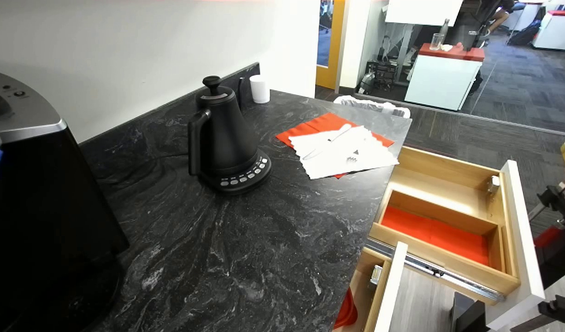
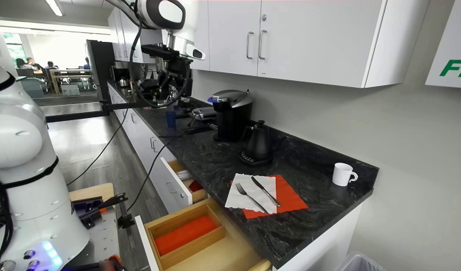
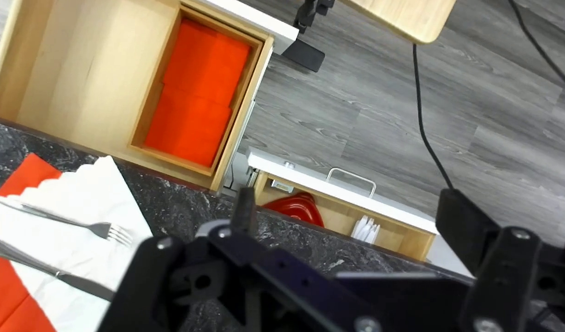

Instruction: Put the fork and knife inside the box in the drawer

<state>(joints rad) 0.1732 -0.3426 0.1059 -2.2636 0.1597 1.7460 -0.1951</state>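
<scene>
The fork [image 2: 255,201] and the knife [image 2: 266,192] lie side by side on a white paper napkin over a red one on the dark counter. Both also show in the wrist view, the fork [image 3: 100,229] above the knife [image 3: 84,286]. The pale wood box [image 3: 153,99] with a red-orange bottom sits inside the pulled-out drawer [image 3: 86,69]; it shows in both exterior views. No utensil shows in the box. My gripper [image 3: 349,219] is open and empty, with its fingers wide apart. In an exterior view the gripper [image 2: 166,99] hangs high above the counter, away from the utensils.
A black kettle [image 2: 258,145] and a coffee maker [image 2: 234,116] stand farther along the counter. A white mug [image 2: 342,174] stands near the wall. Another drawer [image 3: 342,193] is partly open, with a red item [image 3: 301,207] inside. A blue cup [image 2: 171,119] stands farther back.
</scene>
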